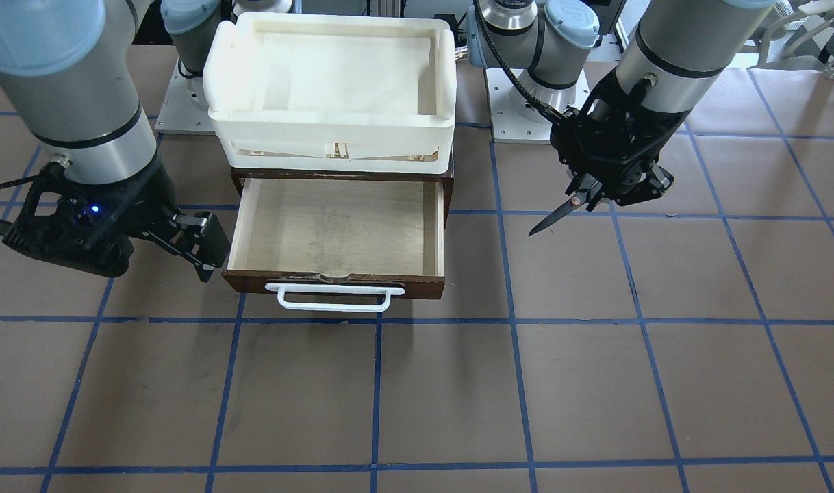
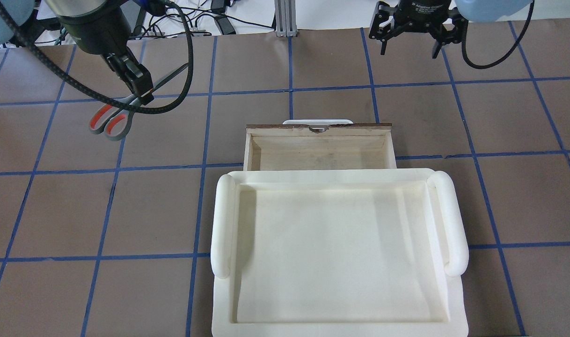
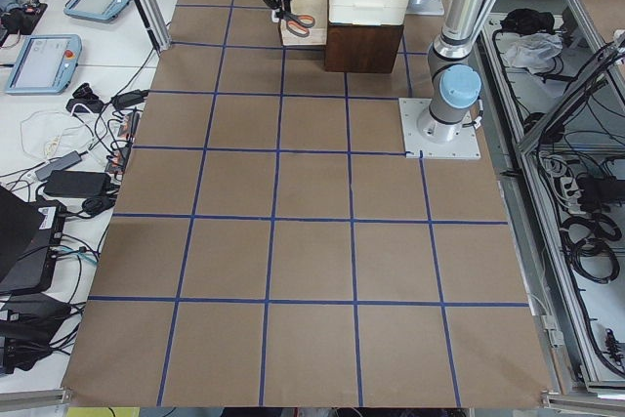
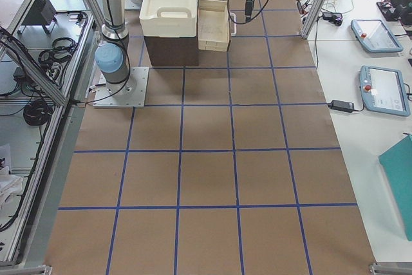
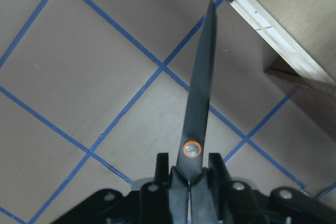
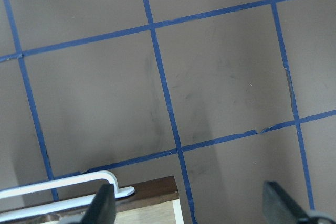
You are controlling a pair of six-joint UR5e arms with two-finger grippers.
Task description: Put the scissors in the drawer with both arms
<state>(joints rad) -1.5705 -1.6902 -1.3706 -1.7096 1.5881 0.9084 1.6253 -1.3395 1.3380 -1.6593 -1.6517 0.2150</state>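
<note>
- Scissors (image 5: 198, 124) filled the left wrist view: blades (image 5: 206, 61) closed, tip toward 12 o'clock. The left claw (image 5: 190, 170) was clamped on them just behind the pivot screw (image 5: 192, 149).
- Overhead view: scissors lay off the drawer's (image 1: 235, 226) 10 o'clock, well apart from it. Grey handles (image 2: 108, 121) toward 8 o'clock, blades toward 2 o'clock.
- Drawer stood pulled open beneath the white foam tray (image 1: 331, 123), white bar handle (image 1: 335, 298) on its front.
- Right claw (image 2: 410, 47) was spread wide, gripping nothing, at the drawer's 1 o'clock in the overhead view, near the handle's end. Contact with the drawer front could not be judged.
- Brown desk (image 1: 595, 383) carried a blue tape grid.
</note>
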